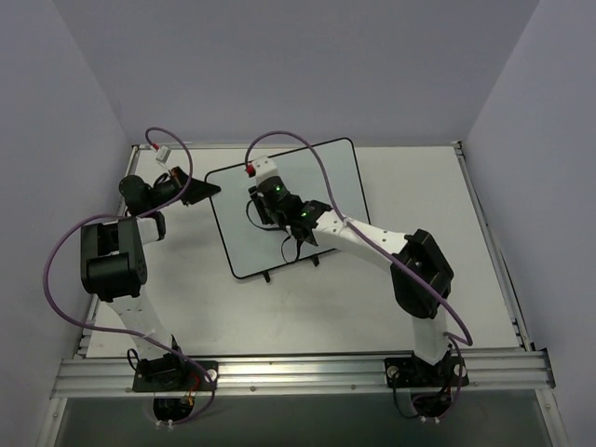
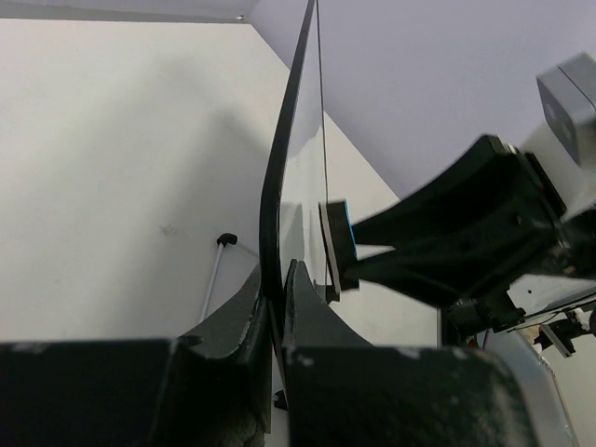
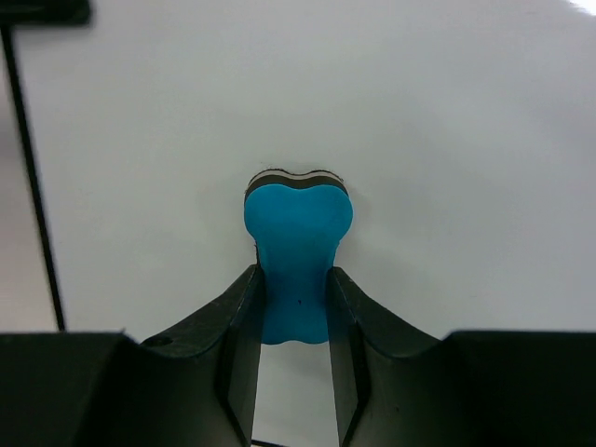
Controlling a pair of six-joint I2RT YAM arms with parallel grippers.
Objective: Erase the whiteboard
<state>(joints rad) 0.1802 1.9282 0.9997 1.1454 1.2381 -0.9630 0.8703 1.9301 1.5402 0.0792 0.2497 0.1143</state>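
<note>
Pale lilac walls close round a white table [image 1: 307, 307], and the whiteboard [image 1: 240, 228] sits toward its back middle, between the two arms, with its small black feet at the near edge. It seems to be propped at a tilt, though the exact angle is hard to judge.

The left gripper [image 2: 277, 279] is clamped on the board's left edge. In its wrist view the thin black frame runs straight down into the pinched fingers, so this arm is steadying the board.

The right gripper [image 3: 296, 289] is closed on the blue eraser [image 3: 298, 223], and its dark felt side is pressed flat against the white face. The left wrist view shows the same contact from the side, pad against board.

As for progress, wiping is in hand rather than about to begin. The surface around the eraser looks clean in the right wrist view, and the overhead view shows no scribbles on the exposed parts of the board (the patch under the right wrist and its cable is hidden).

My judgement is that most or all of the marks are gone. What may be left is a pass over the hidden area, then lifting the eraser off and letting go of the board.
</note>
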